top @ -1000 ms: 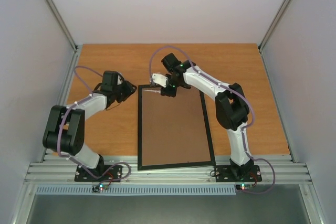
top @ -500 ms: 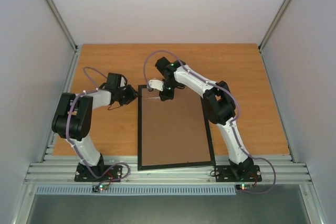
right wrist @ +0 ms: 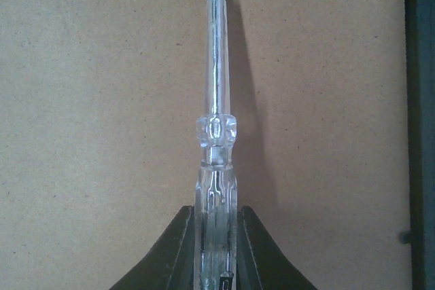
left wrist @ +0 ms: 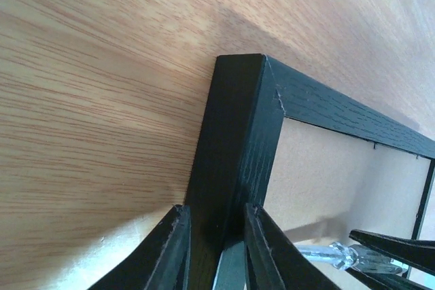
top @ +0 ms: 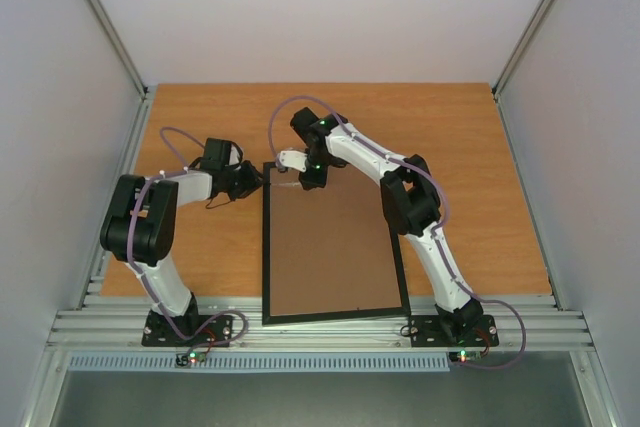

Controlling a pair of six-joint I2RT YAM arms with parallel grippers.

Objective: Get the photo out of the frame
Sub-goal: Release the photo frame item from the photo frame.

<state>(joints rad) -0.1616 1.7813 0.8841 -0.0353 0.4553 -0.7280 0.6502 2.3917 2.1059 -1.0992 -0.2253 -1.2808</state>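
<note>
The black frame [top: 398, 247] lies face down on the table, its brown backing board [top: 330, 247] facing up. The photo is hidden under the board. My left gripper [top: 256, 178] is shut on the frame's far left corner; in the left wrist view the fingers [left wrist: 216, 236] pinch the left rail of the frame [left wrist: 234, 134]. My right gripper [top: 303, 175] is over the board's far end, shut on a clear-handled screwdriver [top: 287, 174]. In the right wrist view the screwdriver [right wrist: 215, 134] points ahead from the gripper [right wrist: 215, 236] over the board [right wrist: 102, 100].
The wooden table [top: 470, 147] lies around the frame, with grey walls at both sides and the back. A metal rail [top: 320, 327] runs along the near edge by the arm bases. The frame's black rail [right wrist: 421, 100] shows at the right of the right wrist view.
My left gripper has moved right and closed on the frame's far left corner. My right gripper has moved down over the frame's far end with the screwdriver.
</note>
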